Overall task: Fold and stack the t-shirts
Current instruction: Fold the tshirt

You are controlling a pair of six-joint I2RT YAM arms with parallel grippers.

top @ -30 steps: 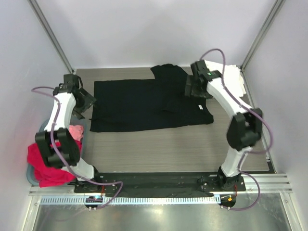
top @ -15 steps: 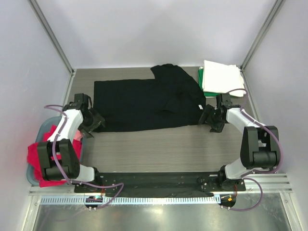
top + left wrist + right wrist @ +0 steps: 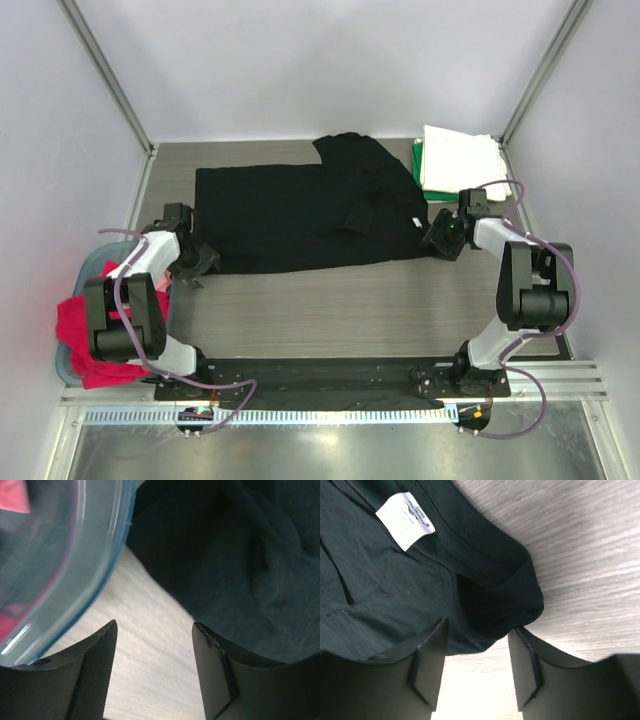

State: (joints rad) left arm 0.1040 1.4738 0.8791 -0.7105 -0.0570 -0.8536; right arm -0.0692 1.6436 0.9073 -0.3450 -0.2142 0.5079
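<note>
A black t-shirt (image 3: 300, 215) lies spread flat across the middle of the table, its upper right part folded over. My left gripper (image 3: 200, 262) is open at the shirt's near left corner (image 3: 240, 570), with bare table between its jaws. My right gripper (image 3: 437, 238) is open at the shirt's near right corner, the black collar edge (image 3: 505, 605) just ahead of its jaws and a white label (image 3: 405, 520) beyond. A folded white t-shirt (image 3: 460, 158) lies on a folded green one (image 3: 420, 170) at the back right. Red (image 3: 95, 335) and pink shirts sit in the tub.
A pale blue plastic tub (image 3: 75, 350) stands off the table's left edge, its rim close to my left gripper in the left wrist view (image 3: 95, 555). Grey walls and metal posts close in the table on three sides.
Both arms have come down from the back of the table to the shirt's near corners. The right arm uncovered the white and green stack. The shirt has not moved.
</note>
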